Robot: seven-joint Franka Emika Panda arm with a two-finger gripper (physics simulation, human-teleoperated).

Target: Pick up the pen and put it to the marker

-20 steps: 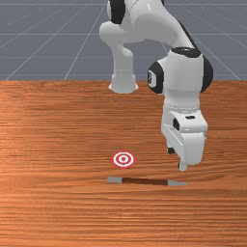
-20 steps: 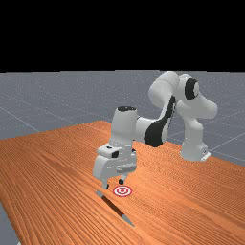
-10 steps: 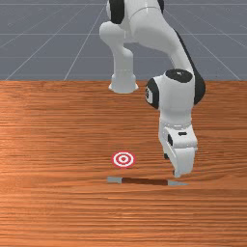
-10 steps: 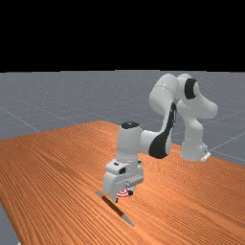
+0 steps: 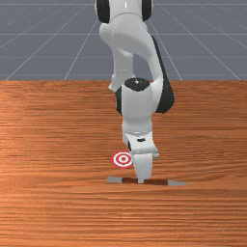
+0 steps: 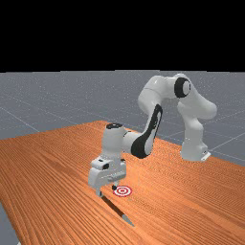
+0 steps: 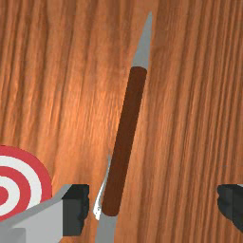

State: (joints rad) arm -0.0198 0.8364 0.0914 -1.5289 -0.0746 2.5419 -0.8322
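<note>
In the far view my gripper (image 6: 107, 191) is low over the table, its two fingertips apart, at the pen's blunt end. The pen (image 6: 114, 207) lies flat, brown with grey ends. Seen from the front, a fingertip of my gripper (image 5: 141, 181) covers part of the pen's brown barrel (image 5: 157, 182), whose pointed tip faces the front view's right. The marker, a red and white ringed target (image 5: 122, 159), lies beside the pen, nearer the arm's base. In the wrist view my gripper (image 7: 153, 207) stands open, with the pen (image 7: 124, 142) between its fingers, closer to the finger on the marker's side.
The orange-brown wooden table (image 5: 58, 135) extends around the pen and marker (image 7: 9, 190). A thin whitish streak (image 7: 100, 194) shows beside the pen's barrel, near one finger. The arm's base stands at the table's far end in the front view.
My hand has shifted toward the front view's left, from near the pen's pointed end to over its barrel. The pen and marker have stayed where they were.
</note>
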